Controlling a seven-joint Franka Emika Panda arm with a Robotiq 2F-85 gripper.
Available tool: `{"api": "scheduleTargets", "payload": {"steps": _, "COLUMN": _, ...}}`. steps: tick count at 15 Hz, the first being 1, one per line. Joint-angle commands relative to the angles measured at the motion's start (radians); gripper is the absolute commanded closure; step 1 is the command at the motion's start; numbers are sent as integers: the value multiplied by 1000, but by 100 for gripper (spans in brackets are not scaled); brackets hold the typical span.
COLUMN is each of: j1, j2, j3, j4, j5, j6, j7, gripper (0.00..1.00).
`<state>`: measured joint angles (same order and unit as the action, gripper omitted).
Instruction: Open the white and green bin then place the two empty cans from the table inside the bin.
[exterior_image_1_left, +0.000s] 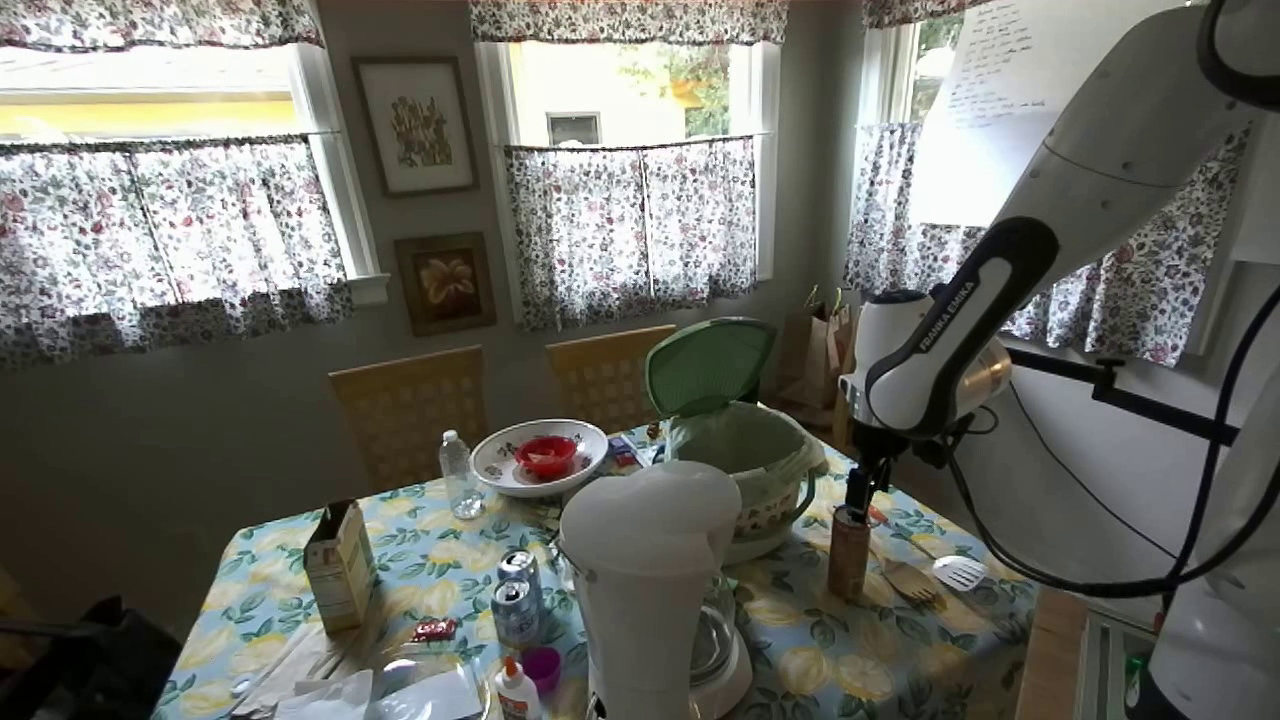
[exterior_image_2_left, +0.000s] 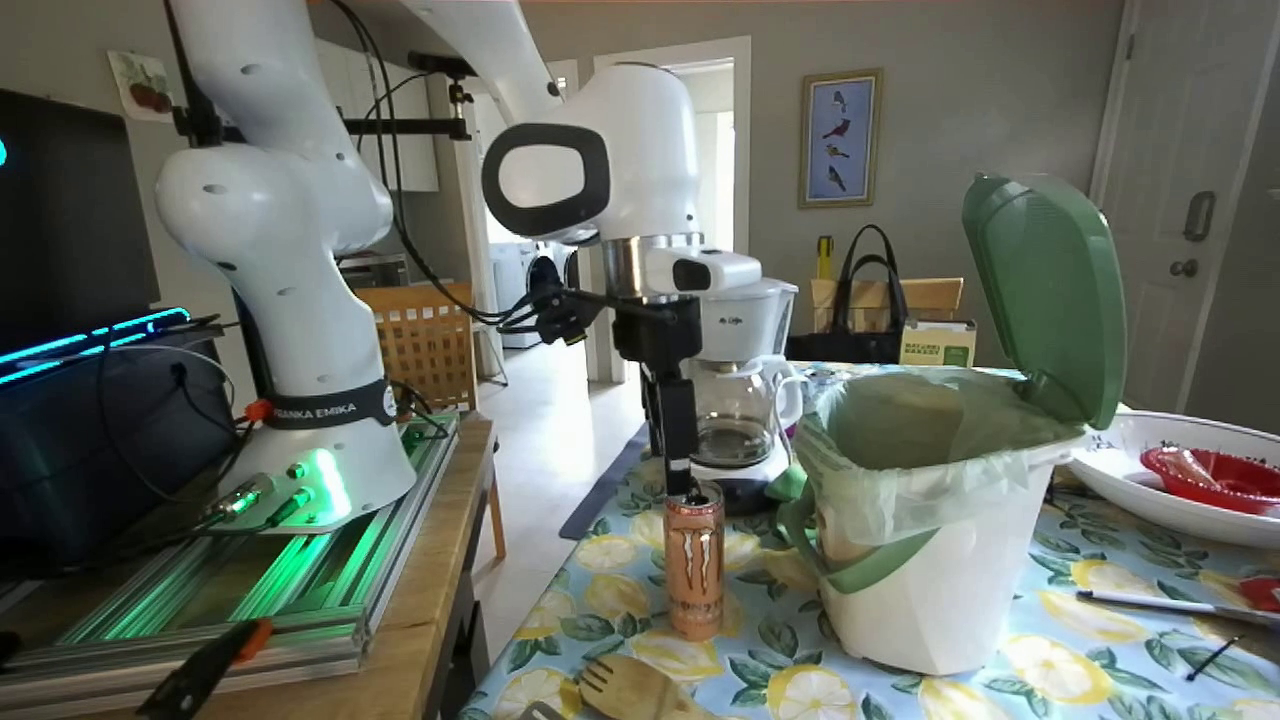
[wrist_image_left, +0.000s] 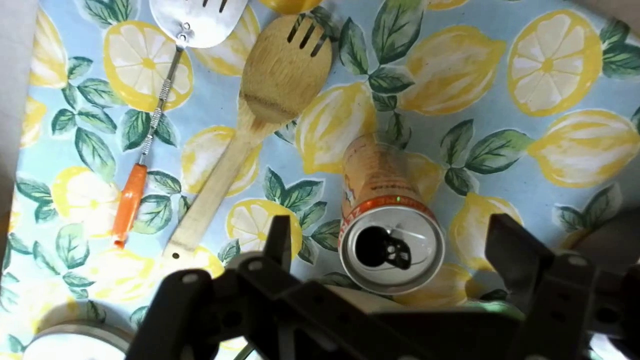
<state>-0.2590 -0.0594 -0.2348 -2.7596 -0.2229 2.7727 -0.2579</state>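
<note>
In an exterior view, daylight washes out the windows along the top, while the wall below sits dim. In an exterior view, a green light glows at lower left. Glare bleaches the surface at the wrist view's lower left; shadow darkens the lower right.

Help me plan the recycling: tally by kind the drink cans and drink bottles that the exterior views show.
Orange Monster can: 1
Silver-blue cans: 2
Clear plastic bottle: 1
Total: 4
</note>
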Motion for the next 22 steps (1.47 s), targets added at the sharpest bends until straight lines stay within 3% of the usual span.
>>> {"api": "scheduleTargets", "payload": {"steps": 1, "j1": -7, "j2": 37, "j3": -6, "j4": 0, "j5": -55, "j6": 49, "j7": 17, "gripper": 0}}
{"api": "scheduleTargets", "payload": {"steps": 10, "j1": 4, "j2": 104, "j3": -2, "j4": 0, "j5": 34, "j6": 154, "j7": -141, "gripper": 0}}
{"api": "scheduleTargets", "payload": {"steps": 11, "j1": 2, "j2": 111, "j3": -1, "j4": 0, "j5": 36, "j6": 167, "j7": -153, "gripper": 25}}
{"api": "scheduleTargets", "payload": {"steps": 12, "j1": 1, "j2": 115, "j3": 2, "j4": 0, "j5": 44, "j6": 173, "j7": -166, "gripper": 26}}
{"api": "scheduleTargets", "payload": {"steps": 17, "j1": -4, "j2": 138, "j3": 14, "j4": 1, "j5": 71, "j6": 213, "j7": -206, "gripper": 62}}
{"api": "scheduleTargets", "payload": {"steps": 22, "j1": -8, "j2": 137, "j3": 29, "j4": 1, "j5": 111, "j6": 224, "j7": -249, "gripper": 65}}
